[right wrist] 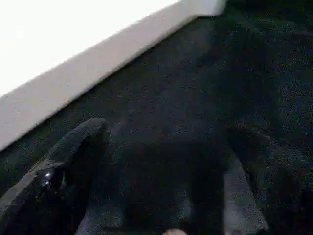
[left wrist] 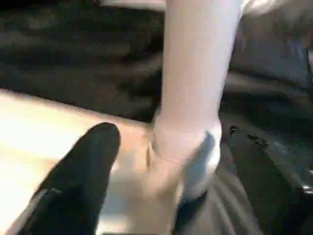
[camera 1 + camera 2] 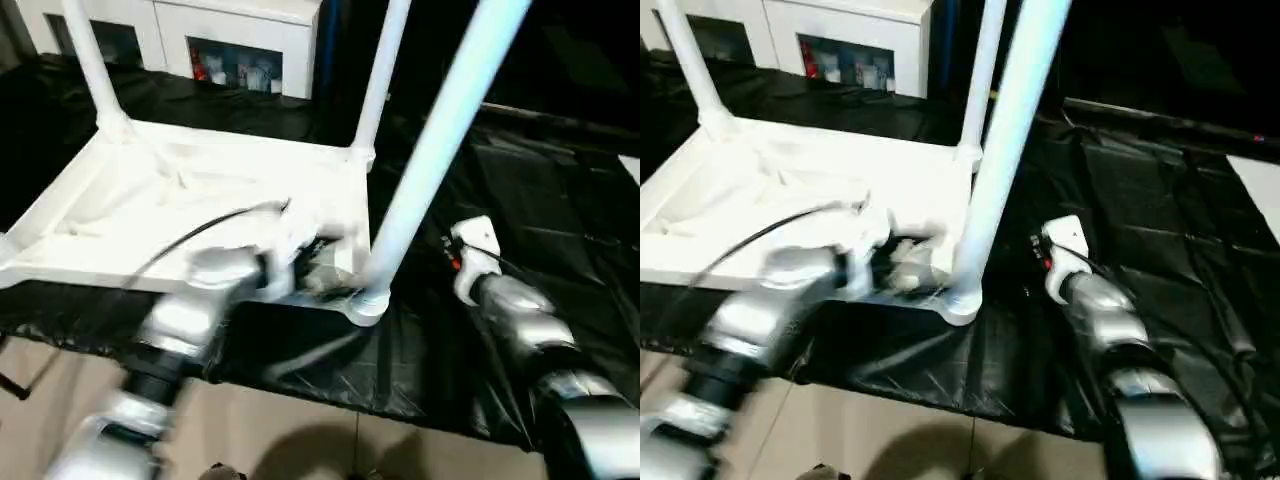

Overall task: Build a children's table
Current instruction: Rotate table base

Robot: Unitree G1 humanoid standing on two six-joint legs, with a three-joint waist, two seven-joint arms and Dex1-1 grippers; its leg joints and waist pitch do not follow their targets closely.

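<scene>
Three white legs [image 3: 440,150] stand in the upturned tabletop [image 3: 150,200] on black sheeting [image 3: 560,200].
Head view: left gripper [image 3: 320,265] at the near-right corner socket. Left wrist view: its fingers [image 2: 83,171] spread around the near leg, apart. Right wrist view: right gripper [image 1: 166,186] wide, empty over sheeting.

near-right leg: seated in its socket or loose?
Seated, it appears: the leg stands up, leaning slightly, from the corner socket of the tabletop; neither gripper holds it.

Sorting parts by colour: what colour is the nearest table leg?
White; the nearest leg shows best in the left eye view.
</scene>
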